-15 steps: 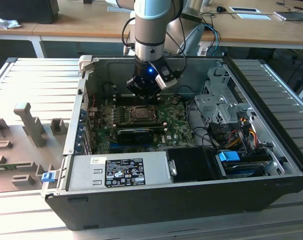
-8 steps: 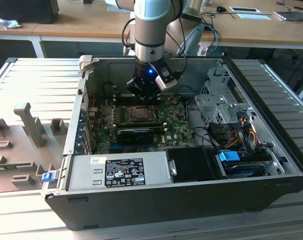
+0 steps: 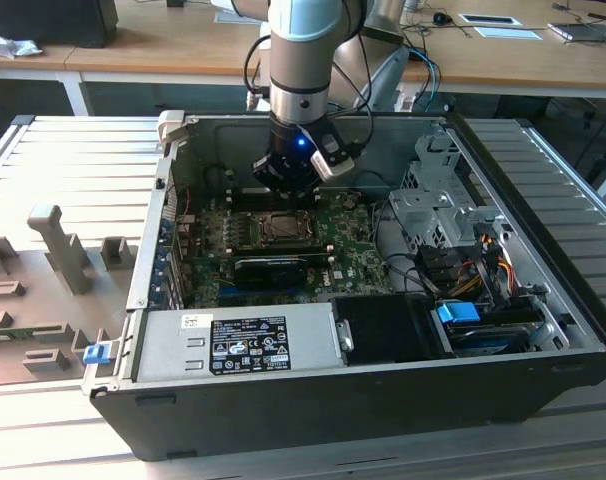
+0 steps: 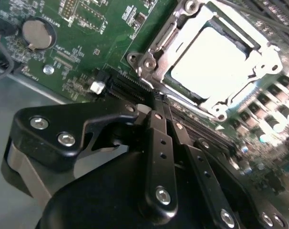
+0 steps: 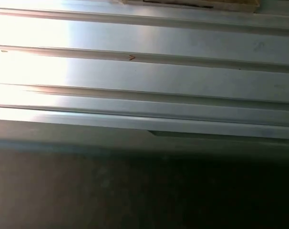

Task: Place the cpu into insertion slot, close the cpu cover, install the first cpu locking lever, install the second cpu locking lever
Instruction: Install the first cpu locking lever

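The cpu (image 4: 212, 61) lies flat in the insertion slot (image 3: 280, 228) on the green motherboard (image 3: 338, 245), its silver top bright in the second wrist view. The cpu cover (image 4: 182, 33) is down over it, framing the chip through its square window. My gripper (image 4: 156, 100) hangs just beside the socket's corner, over the black slots along its edge. Its black fingers (image 4: 159, 143) are pressed together with nothing seen between them. In the exterior view the gripper (image 3: 286, 195) hovers low over the far side of the socket.
A long black finned card (image 3: 273, 268) lies just in front of the socket. A grey power supply (image 3: 238, 340) fills the case's near side, and a drive cage (image 3: 438, 215) with cables stands on the exterior view's right. A coin battery (image 4: 37, 33) sits on the board. The ribbed metal table (image 5: 149, 76) surrounds the case.
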`<state>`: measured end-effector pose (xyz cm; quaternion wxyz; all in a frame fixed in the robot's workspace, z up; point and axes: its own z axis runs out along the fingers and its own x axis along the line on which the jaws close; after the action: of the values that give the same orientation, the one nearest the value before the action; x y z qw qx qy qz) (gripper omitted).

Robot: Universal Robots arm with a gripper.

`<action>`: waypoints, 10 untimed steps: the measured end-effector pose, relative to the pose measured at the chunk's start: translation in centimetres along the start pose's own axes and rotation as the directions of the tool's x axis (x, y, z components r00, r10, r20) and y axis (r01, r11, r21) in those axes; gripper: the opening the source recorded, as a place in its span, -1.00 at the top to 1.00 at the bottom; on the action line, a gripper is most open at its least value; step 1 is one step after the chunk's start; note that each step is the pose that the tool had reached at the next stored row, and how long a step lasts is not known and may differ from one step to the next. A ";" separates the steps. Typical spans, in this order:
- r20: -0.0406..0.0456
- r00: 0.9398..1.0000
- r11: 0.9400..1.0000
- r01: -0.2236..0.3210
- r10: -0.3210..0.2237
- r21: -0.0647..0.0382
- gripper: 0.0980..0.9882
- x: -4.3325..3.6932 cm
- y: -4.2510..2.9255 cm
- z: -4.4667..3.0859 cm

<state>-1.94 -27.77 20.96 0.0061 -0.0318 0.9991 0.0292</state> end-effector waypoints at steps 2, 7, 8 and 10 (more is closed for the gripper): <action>0.000 1.000 1.000 0.000 0.000 0.001 0.98 0.00 0.04 -0.87; 0.002 1.000 1.000 0.000 0.000 0.000 0.98 0.54 0.17 -2.41; 0.002 1.000 1.000 0.000 0.000 0.000 0.98 0.92 0.19 -2.43; 0.003 1.000 1.000 0.000 0.000 0.000 0.98 1.20 0.21 -2.37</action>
<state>-3.18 -27.77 23.32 0.0078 -0.0319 0.9990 0.0291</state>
